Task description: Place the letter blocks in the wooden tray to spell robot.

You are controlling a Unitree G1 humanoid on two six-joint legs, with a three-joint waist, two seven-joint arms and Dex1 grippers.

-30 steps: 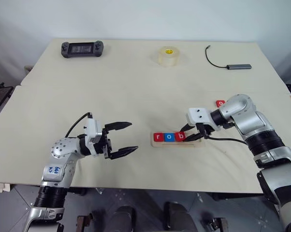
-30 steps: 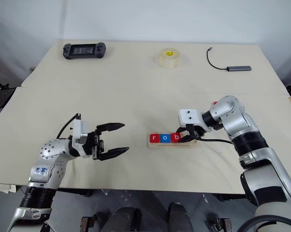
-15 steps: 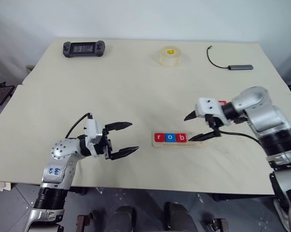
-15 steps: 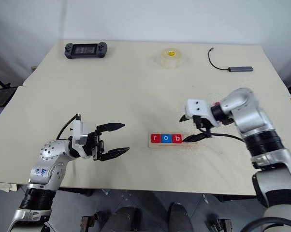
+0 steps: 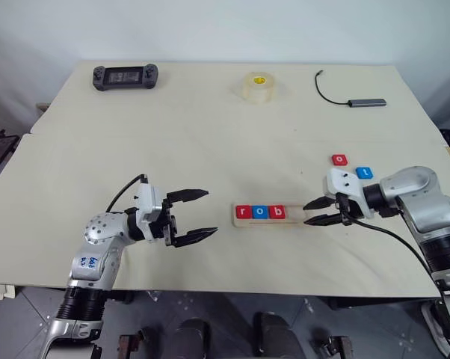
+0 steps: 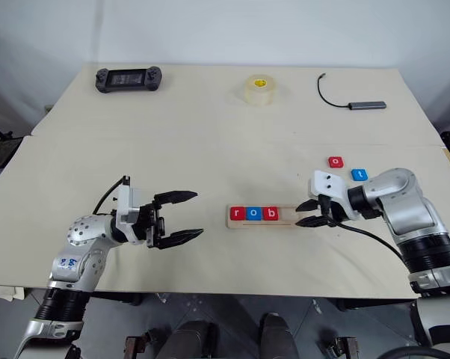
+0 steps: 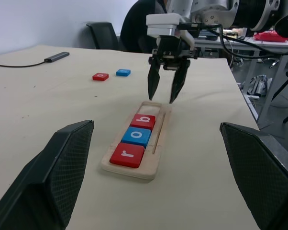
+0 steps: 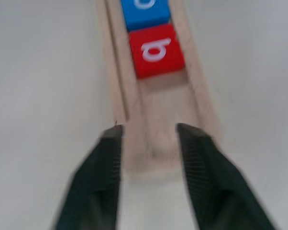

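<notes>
Going left to right, our left pincer (image 5: pixel 200 213) hangs spread and empty over the table (image 5: pixel 173 127). The tray (image 5: pixel 300 218) already holds r, o and b (image 5: pixel 260 212). Our right pincer (image 5: pixel 312 211) sits at its bare end, slightly parted, holding nothing. The red o (image 5: pixel 338 159) and blue t (image 5: pixel 365 172) lie loose beyond. We risk nudging the tray and shifting the set tiles, or grabbing the t first.
</notes>
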